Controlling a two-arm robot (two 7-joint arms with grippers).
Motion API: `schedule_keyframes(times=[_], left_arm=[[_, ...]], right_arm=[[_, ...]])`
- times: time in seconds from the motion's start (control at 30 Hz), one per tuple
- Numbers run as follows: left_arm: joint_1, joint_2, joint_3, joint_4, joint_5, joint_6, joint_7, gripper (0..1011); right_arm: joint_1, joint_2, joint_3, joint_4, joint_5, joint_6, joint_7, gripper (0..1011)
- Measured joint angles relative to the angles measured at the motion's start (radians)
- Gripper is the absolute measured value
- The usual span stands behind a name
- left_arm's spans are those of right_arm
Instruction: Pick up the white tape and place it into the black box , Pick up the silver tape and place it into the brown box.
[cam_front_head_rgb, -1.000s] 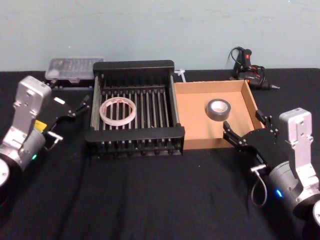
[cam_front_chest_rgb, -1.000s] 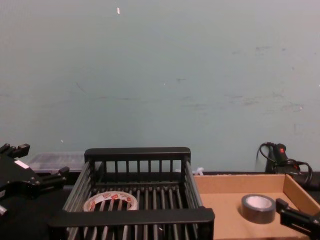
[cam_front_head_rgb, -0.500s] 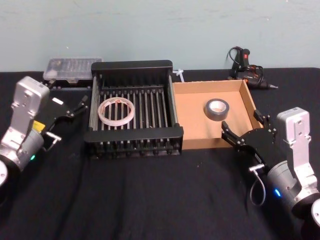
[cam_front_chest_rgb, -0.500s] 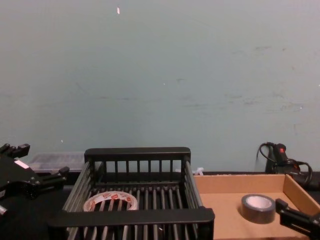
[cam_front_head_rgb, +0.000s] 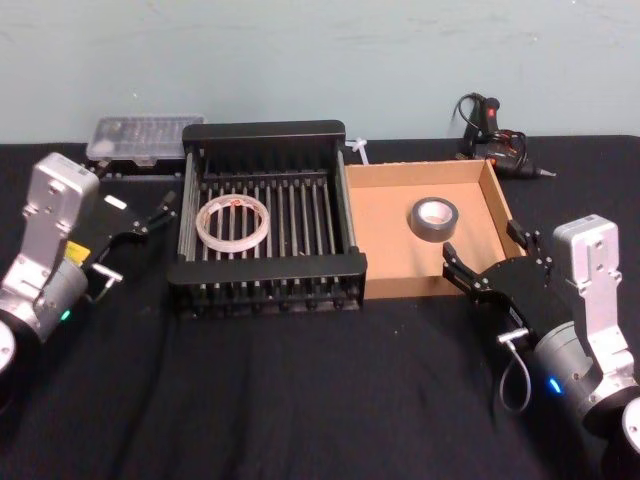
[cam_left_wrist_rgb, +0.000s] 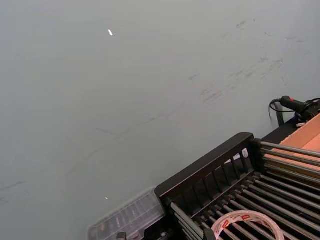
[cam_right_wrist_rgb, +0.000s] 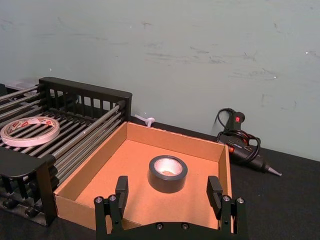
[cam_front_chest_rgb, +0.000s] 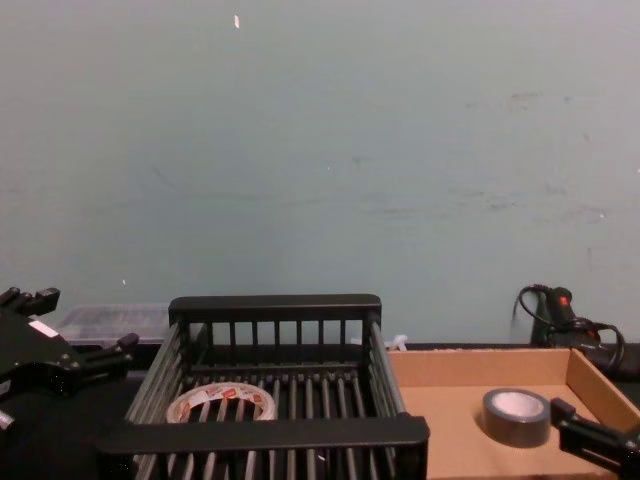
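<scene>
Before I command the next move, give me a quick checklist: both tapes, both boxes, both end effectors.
1. White tape lying flat inside black box: ok.
2. Silver tape on the floor of brown box: ok.
3. Left end effector outside the black box, empty: ok.
4. Right end effector open, empty, at the brown box's near wall: ok.
5. Both boxes side by side, upright: ok.

Black-covered table (cam_front_head_rgb: 300, 400). Directly on it: the black box (cam_front_head_rgb: 265, 268) left of centre, the brown box (cam_front_head_rgb: 425, 288) touching its right side, a clear plastic case (cam_front_head_rgb: 145, 137) at the far edge toward the left, and a glue gun (cam_front_head_rgb: 495, 140) at the far edge toward the right.
</scene>
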Motion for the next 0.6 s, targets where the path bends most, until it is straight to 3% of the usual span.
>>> schedule_keyframes(times=[0.6], left_arm=[[0.000,0.000,0.000,0.000,0.000,0.000,0.000,1001]], right_arm=[[0.000,0.000,0.000,0.000,0.000,0.000,0.000,1002]])
